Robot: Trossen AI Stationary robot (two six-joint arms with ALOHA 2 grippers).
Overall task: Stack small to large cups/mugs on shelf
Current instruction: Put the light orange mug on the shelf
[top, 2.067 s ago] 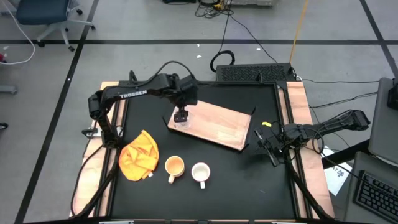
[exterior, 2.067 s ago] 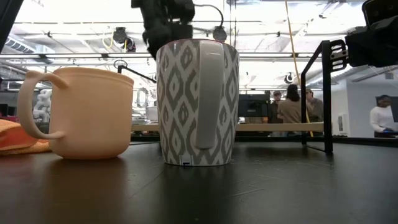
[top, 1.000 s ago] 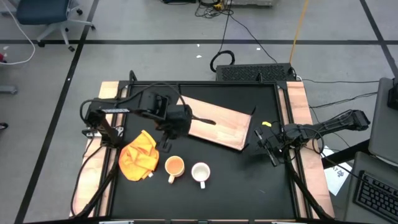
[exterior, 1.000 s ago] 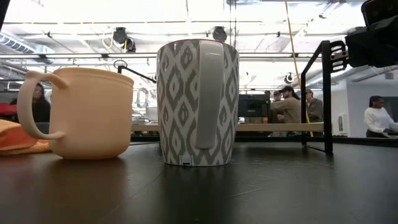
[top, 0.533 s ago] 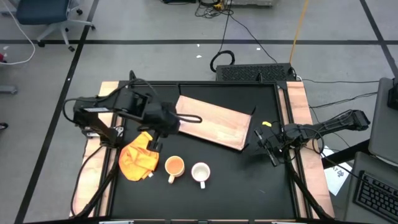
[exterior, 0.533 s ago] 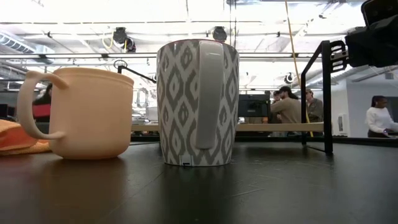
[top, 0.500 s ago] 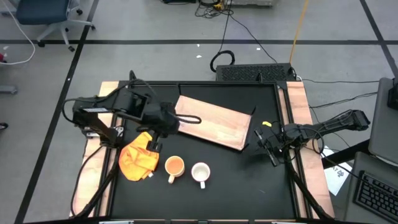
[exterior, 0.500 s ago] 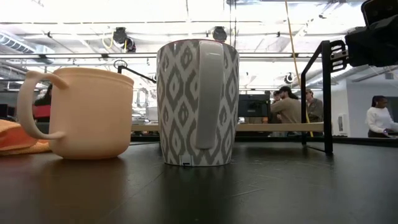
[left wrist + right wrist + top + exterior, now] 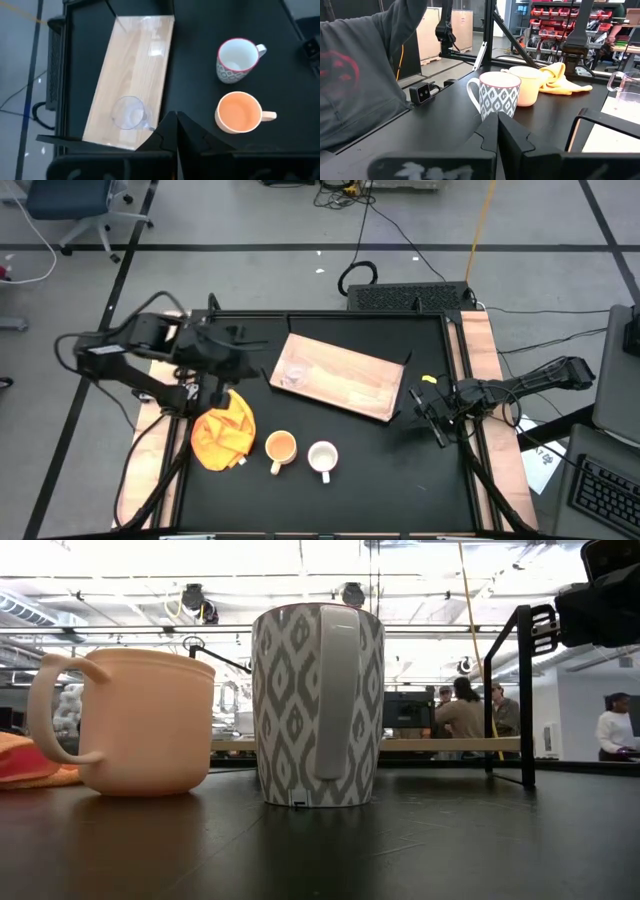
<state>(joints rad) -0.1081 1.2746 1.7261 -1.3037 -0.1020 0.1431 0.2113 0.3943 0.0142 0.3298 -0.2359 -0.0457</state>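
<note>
Left arm pulled back, glass cup left on the board

The left gripper [image 9: 222, 370], jaws closed, has drawn away from the flat light-wood shelf board [image 9: 345, 380] toward nine o'clock and now hangs over the tabletop's left edge, just above the crumpled orange-yellow cloth [image 9: 224, 430]. The tiny clear glass cup [image 9: 290, 374], earlier under that gripper, now stands uncovered alone at the board's nine o'clock end. Background people [image 9: 462, 710] in the low view have shifted.

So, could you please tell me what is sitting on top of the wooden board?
Only the small clear glass cup stands on the board, near one end. What lies under the board is covered.
</note>
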